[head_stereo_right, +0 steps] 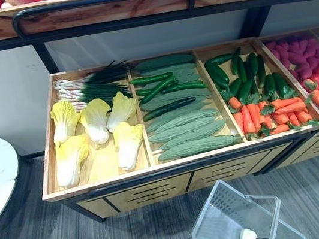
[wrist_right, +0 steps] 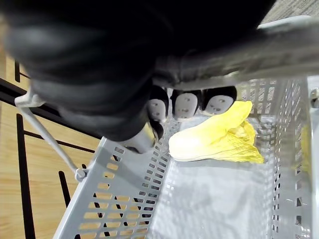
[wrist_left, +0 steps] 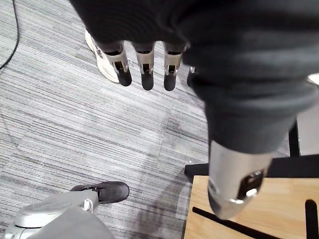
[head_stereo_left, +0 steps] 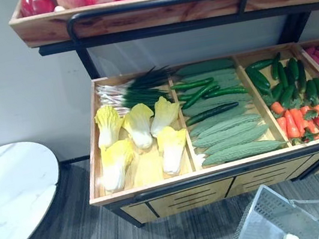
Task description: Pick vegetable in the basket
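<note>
Locate one pale-yellow leafy cabbage on its side inside the grey perforated plastic basket, near one perforated wall, touching no hand. Count more yellow-white cabbages in the leftmost compartment of the slanted wooden display stand, with long green gourds and cucumbers beside them and orange carrots further right. Place the basket low on the right, just in front of the stand.

Judge the step as carrying the basket while fetching the next vegetable. To do it well:
- Keep the basket level, mouth up, close under the stand's front edge.
- Reach with the free hand for the nearest cabbage.
- Close round the thick white stem end, not the loose leaves.
- Lower it beside the one already inside rather than dropping it.

Pose, right hand: fingers curled round the basket's grey bar handle, above the open mouth.

Pose, left hand: hangs low beside the stand's wooden front, fingers straight, fully open, pointing down toward the grey striped carpet floor, holding nothing.
</note>
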Robot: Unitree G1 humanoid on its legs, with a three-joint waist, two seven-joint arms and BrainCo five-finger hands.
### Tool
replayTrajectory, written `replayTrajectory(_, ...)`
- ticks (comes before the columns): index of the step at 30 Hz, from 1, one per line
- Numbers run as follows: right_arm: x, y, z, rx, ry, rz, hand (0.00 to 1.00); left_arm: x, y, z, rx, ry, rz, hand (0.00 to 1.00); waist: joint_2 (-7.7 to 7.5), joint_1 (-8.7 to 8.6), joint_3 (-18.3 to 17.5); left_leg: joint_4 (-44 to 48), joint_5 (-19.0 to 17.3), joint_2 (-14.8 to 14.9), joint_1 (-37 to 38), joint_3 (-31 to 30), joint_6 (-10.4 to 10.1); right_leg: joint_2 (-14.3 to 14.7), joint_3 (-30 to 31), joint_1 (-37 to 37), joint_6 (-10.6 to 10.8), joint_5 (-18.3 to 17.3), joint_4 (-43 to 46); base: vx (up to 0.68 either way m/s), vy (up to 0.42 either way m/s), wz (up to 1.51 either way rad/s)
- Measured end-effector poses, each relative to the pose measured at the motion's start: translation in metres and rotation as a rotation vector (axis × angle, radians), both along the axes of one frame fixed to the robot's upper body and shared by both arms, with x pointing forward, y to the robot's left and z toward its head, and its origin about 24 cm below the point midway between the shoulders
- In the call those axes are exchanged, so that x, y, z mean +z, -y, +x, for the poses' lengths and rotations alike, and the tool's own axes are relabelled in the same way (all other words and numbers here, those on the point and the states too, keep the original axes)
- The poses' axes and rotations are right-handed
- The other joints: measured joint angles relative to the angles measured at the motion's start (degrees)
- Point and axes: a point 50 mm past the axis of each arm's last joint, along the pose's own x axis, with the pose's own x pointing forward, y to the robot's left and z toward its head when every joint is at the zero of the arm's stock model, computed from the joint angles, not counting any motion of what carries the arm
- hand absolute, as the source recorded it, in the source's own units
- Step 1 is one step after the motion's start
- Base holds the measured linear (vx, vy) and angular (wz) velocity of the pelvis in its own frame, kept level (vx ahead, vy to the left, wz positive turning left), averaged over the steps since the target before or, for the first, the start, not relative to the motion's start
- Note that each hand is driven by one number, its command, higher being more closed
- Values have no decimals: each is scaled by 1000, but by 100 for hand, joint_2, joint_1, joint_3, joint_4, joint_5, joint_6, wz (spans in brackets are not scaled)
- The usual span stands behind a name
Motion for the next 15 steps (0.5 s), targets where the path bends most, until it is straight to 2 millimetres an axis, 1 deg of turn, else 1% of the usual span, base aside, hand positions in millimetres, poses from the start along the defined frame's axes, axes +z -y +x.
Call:
replayTrajectory(1,0,0,0,-11,3,0,100,-1,3,0,-18,-7,-8,0,-16,-4,40,0,-56,26,76,87,-34,-10,57,-15,-7,-1,90,51,-17,-36)
replayTrajectory(3,1,1,2,-25,22,-12,100,-4,10,1,-60,-24,-29,0,38,-28,150,-1,-145,121,294,276,-74,-17,262,-118,-16,1,480,36,-3,-59)
replayTrajectory(4,3,2,5,-27,33,-25,100,-5,14,0,-90,-36,-43,0,92,-43,189,0,-200,209,425,489,-116,7,498,-307,-71,39,796,26,1,-97)
replayTrajectory(5,3,0,9,-15,52,-33,100,-6,18,2,-121,-39,-53,0,138,-71,217,0,-236,329,494,755,-139,95,752,-551,-227,156,1033,23,-4,-109)
replayTrajectory(6,3,-2,11,-4,60,-34,100,-6,19,5,-140,-36,-55,0,155,-80,229,1,-254,391,511,905,-160,161,888,-699,-311,242,1114,14,-13,-112)
replayTrajectory(8,3,-9,17,10,88,-33,100,-5,19,18,-193,-16,-52,0,214,-119,325,23,-281,569,595,1395,-186,356,1188,-1025,-329,613,1231,6,-11,-119)
replayTrajectory(9,3,-12,18,6,103,-30,100,-4,19,28,-225,1,-44,0,160,-150,463,39,-295,614,703,1591,-171,392,1175,-1030,-340,709,1208,-13,-10,-114)
replayTrajectory(10,2,-16,16,-5,107,-24,100,-3,19,36,-248,17,-40,0,139,-150,562,42,-297,625,788,1824,-124,400,1038,-1035,-433,784,1135,-19,-10,-119)
replayTrajectory(11,1,-18,14,-2,106,-21,100,-2,21,43,-265,44,-36,0,101,-141,574,41,-313,636,843,2185,-43,420,743,-1083,-565,898,923,-60,-22,-152)
replayTrajectory(12,1,-20,17,24,104,-19,100,-1,25,48,-272,70,-42,0,99,-125,559,69,-350,673,825,2644,35,380,335,-1164,-760,703,1008,-47,-11,-144)
replayTrajectory(13,2,-20,19,29,109,-22,100,-1,24,50,-275,79,-42,0,75,-152,567,164,-389,676,818,2802,83,245,5,-1265,-832,399,1468,-10,-17,-135)
replayTrajectory(14,4,-12,19,31,107,-43,100,0,26,53,-291,85,-51,0,79,-161,567,353,-492,710,831,3072,114,-10,-493,-1296,-786,28,2187,82,-37,-117)
replayTrajectory(15,4,-8,15,25,91,-45,100,0,26,56,-305,93,-56,0,91,-142,574,462,-517,730,904,3324,117,-154,-875,-1185,-808,-115,2402,110,-66,-116)
